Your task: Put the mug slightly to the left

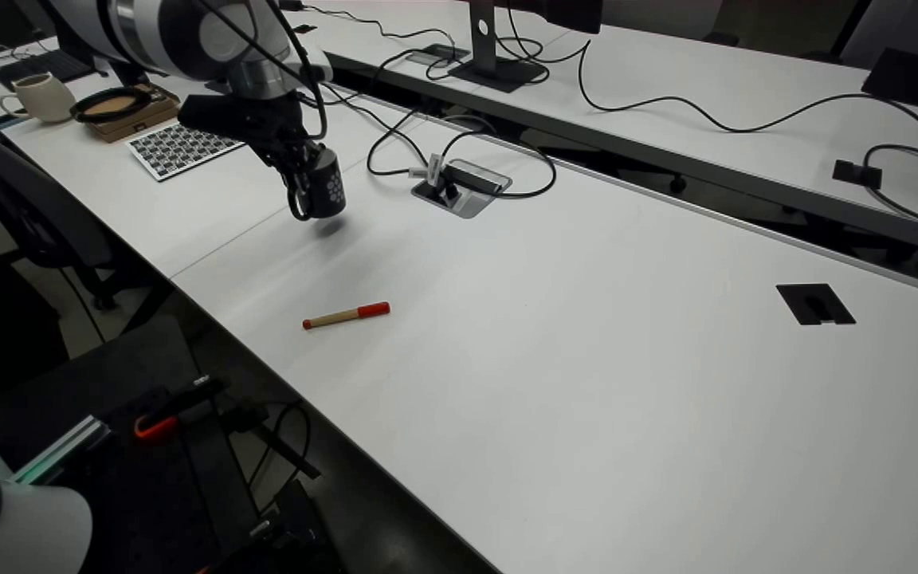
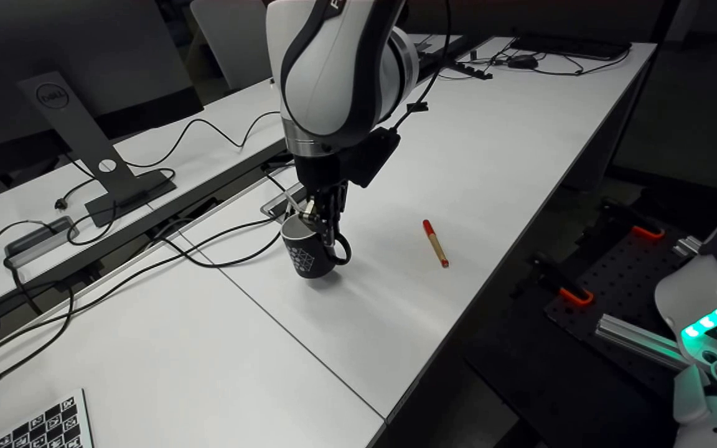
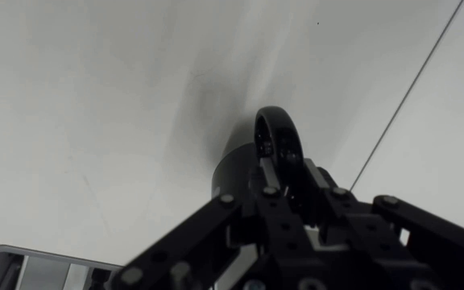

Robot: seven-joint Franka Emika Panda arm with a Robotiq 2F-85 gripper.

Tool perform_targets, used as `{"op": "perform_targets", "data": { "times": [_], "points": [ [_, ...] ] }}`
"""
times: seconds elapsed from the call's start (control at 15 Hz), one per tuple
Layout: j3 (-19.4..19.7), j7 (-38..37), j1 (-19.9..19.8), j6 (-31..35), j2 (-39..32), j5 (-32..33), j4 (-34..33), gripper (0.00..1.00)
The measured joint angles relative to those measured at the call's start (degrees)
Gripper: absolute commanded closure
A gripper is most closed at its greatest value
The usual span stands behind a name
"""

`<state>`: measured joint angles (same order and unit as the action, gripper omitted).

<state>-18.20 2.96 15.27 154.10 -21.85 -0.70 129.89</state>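
The dark grey-black mug (image 1: 329,185) with a pale printed pattern is near the table seam in both exterior views. In an exterior view its opening and printed side (image 2: 310,256) show, and it leans a little. My gripper (image 2: 330,231) is shut on the mug's side handle. In the wrist view the gripper's fingers (image 3: 289,167) stand on either side of the handle, and the mug's body (image 3: 233,172) is partly hidden behind a finger. A shadow lies under the mug, and it looks slightly raised off the table.
A red-and-tan marker (image 1: 347,315) lies on the white table (image 1: 626,383). A cable outlet (image 1: 463,188) with black cables is beside the mug. A black-and-white checkered board (image 1: 180,149), a box (image 1: 128,113) and a whitish cup (image 1: 43,97) stand farther along.
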Motion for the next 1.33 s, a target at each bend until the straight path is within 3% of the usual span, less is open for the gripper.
{"op": "perform_targets", "data": {
  "times": [0.67,0.73,0.87,1.27,1.33],
  "points": [
    [6.2,-4.6,3.6,6.8,-5.1,3.2,-2.3,0.96],
    [6.7,-5.1,4.0,6.8,-5.4,3.5,-2.5,0.57],
    [7.5,-6.1,4.8,6.8,-5.8,3.6,-2.8,0.5],
    [8.2,-7.5,5.8,6.8,-5.8,3.7,-3.8,0.05],
    [8.3,-7.6,5.8,6.8,-5.8,3.7,-4.0,0.01]
  ]
}}
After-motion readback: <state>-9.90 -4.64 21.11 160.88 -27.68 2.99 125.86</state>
